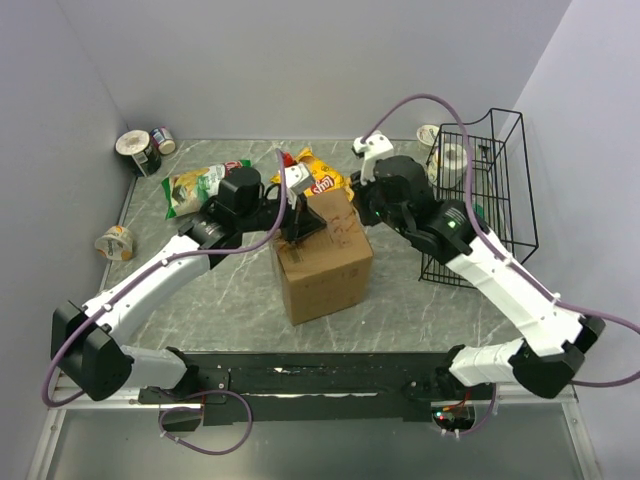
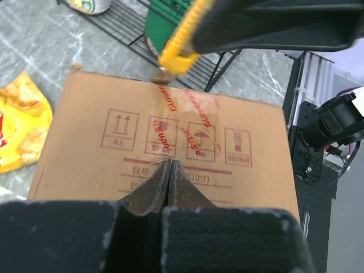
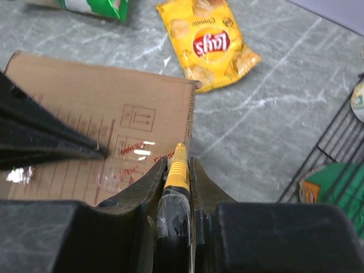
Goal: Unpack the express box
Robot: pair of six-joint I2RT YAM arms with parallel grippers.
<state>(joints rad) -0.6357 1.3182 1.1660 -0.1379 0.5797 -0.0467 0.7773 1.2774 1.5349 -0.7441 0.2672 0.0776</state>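
Observation:
The express box (image 1: 325, 275), a brown carton with its flaps closed and clear tape with red print along the seam, stands at the table's centre. My left gripper (image 1: 303, 222) is shut, with its tips (image 2: 170, 162) on or just over the box top (image 2: 85, 148) and nothing between them. My right gripper (image 3: 178, 162) is shut on a yellow and black box cutter (image 3: 178, 170). The cutter's tip (image 2: 181, 42) sits at the box's right top edge (image 3: 190, 114), at the end of the taped seam. The left fingers (image 3: 51, 142) show as a dark wedge over the box.
A yellow Lay's bag (image 1: 318, 178) and a green snack bag (image 1: 195, 188) lie behind the box. A black wire basket (image 1: 485, 195) holding cans and a green packet (image 3: 333, 193) stands at the right. Cans (image 1: 140, 150) and a cup (image 1: 115, 243) sit at the left.

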